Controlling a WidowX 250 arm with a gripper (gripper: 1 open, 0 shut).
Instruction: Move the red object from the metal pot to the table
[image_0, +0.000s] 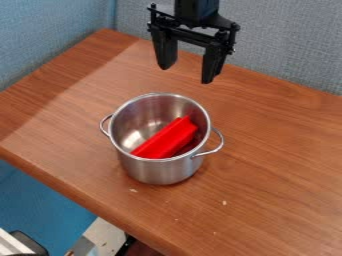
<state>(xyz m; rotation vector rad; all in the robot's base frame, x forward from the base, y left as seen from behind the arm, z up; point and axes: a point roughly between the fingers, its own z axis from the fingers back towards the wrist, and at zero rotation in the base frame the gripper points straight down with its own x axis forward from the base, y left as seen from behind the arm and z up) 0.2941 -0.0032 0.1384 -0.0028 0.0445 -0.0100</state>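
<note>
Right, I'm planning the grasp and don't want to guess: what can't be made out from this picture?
- Underside of the red block: in the camera view, hidden where it sits inside the metal pot.
- Pot floor beneath the block: covered by the block.
- Table under the pot: hidden by the pot.
- Upper part of the robot arm: cut off by the top edge.
- Item at the lower left: cut off by the frame edge, too partial to identify.

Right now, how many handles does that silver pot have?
2: on the metal pot, one loop handle sticks out at the picture's left, the other at its right.
</note>
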